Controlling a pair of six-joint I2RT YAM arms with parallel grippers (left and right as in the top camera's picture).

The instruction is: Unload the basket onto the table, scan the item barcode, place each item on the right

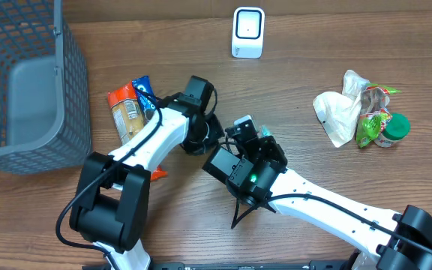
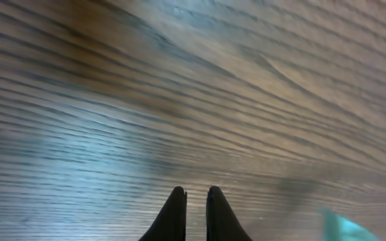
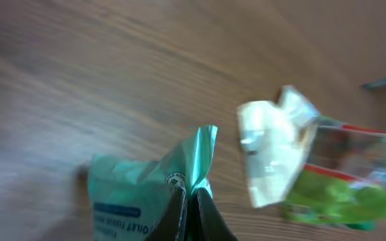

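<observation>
Two claws, both pinched closed. My right claw [image 3: 191, 204] grips the teal packet [image 3: 133, 194] by its top edge, bottom middle of the frame. My left claw [image 2: 196, 211] holds nothing. The packet looks light, soft and slippery, so its flat edge is best to hold.

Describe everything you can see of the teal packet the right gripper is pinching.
The teal packet looks like thin, glossy, crinkled film. It carries a small round emblem near its top and a darker blue band of print, too blurred to read. The right gripper is shut on its raised, folded edge. The wooden table lies behind it, and I cannot tell whether they touch. No barcode shows.
</observation>
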